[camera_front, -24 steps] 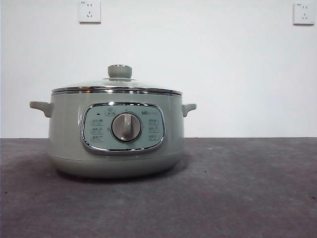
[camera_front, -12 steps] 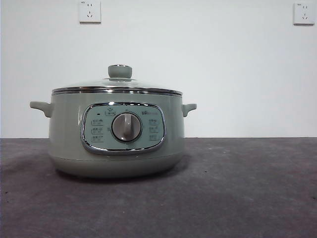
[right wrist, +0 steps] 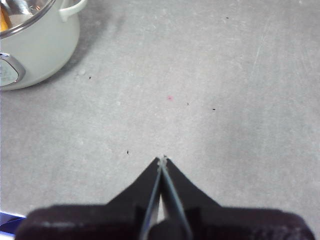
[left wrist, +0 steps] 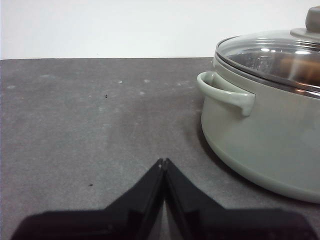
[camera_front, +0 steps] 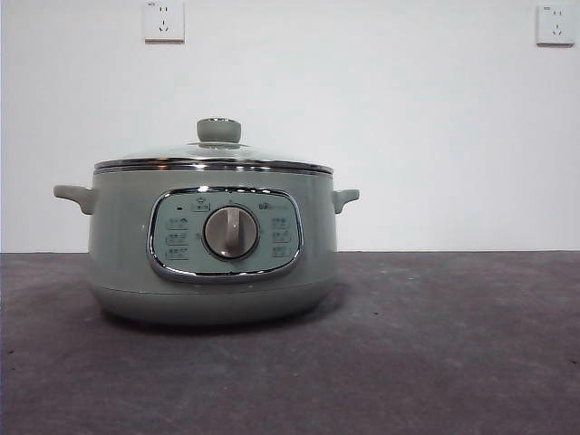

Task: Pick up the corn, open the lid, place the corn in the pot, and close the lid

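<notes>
A bare test room or lab is showing here: a plain white wall [camera_front: 408,136] carrying two power sockets [camera_front: 164,21] at 11 and 1 o'clock, above a grey surface [camera_front: 435,344].

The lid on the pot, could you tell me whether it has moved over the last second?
No. The lid sits on the pot as before, its knob in the same spot relative to the wall socket above.
</notes>
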Robot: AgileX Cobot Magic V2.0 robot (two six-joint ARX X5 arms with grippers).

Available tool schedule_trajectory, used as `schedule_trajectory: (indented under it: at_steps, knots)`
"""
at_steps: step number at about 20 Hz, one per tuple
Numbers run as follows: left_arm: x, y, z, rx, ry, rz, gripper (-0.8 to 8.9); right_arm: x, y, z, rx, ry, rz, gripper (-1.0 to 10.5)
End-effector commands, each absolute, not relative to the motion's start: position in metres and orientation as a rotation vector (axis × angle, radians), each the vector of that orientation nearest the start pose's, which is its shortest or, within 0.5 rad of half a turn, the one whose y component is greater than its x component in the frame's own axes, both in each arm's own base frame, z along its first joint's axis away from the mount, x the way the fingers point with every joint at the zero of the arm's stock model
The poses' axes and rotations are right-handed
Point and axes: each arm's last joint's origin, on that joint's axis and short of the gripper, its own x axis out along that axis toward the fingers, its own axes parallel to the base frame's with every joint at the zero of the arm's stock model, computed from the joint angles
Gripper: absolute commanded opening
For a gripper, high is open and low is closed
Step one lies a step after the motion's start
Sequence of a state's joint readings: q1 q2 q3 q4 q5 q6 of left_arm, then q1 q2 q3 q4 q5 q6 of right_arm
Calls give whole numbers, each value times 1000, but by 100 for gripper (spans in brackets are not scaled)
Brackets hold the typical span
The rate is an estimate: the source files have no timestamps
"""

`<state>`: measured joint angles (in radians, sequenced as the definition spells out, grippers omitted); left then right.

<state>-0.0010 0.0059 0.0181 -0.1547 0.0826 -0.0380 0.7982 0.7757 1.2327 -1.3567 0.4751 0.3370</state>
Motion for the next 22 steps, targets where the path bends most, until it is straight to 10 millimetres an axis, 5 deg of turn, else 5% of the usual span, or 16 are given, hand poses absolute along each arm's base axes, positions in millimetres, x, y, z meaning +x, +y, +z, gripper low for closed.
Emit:
schedule_trajectory:
  at_steps: [1, 14, 18, 22]
  knots:
    - [96, -2, 151, -51, 147, -79, -1, 67, 50, 374, -228, 779, 159, 1]
    - [99, -2, 148, -53, 195, -78, -1, 67, 49, 374, -227, 776, 153, 1]
    - [99, -2, 146, -54, 216, -77, -1, 66, 33, 372, -244, 743, 36, 1]
    - [100, -2, 145, -55, 225, -77, -1, 71, 17, 325, 14, 417, -35, 1]
